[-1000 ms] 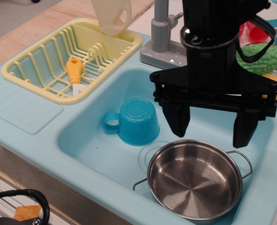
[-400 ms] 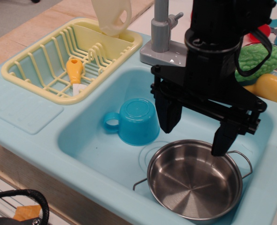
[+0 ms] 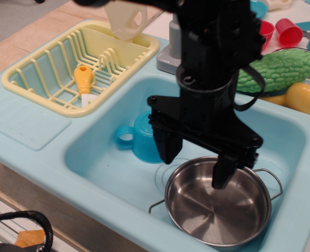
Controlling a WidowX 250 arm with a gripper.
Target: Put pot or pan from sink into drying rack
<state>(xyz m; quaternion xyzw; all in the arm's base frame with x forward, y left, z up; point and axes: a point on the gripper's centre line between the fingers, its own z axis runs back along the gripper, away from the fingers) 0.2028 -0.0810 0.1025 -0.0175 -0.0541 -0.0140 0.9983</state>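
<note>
Shiny pot (image 3: pixel 218 202): sitting flat in the sink (image 3: pixel 100 163), down at about 5 o'clock in the basin, nothing inside it.
Black gripper (image 3: pixel 196 165): hanging over the pot's far-left rim with its two fingers wide apart, holding nothing. One finger is outside the rim at about 10 o'clock of the pot, the other is dipping inside the bowl.
Blue cup (image 3: pixel 144 137): lying just beside the outside finger, at about 9 o'clock from it, partly hiding behind the arm.
Yellow rack (image 3: pixel 79 65): waiting well apart, up at 10 o'clock from the sink, with an orange-handled tool (image 3: pixel 84 79) lying in it.
Slip risk: the metal is looking smooth and thin at the rim, so a weak pinch is likely letting the pot tip or slide out on the way up.
Bump risk: the outside finger is crowding the cup, so closing could be pushing the cup around.
Snag risk: the wire handles (image 3: pixel 268 181) are sticking out and could be catching the sink wall.
Landing risk: the tool in the rack could be making the pot sit crooked.
</note>
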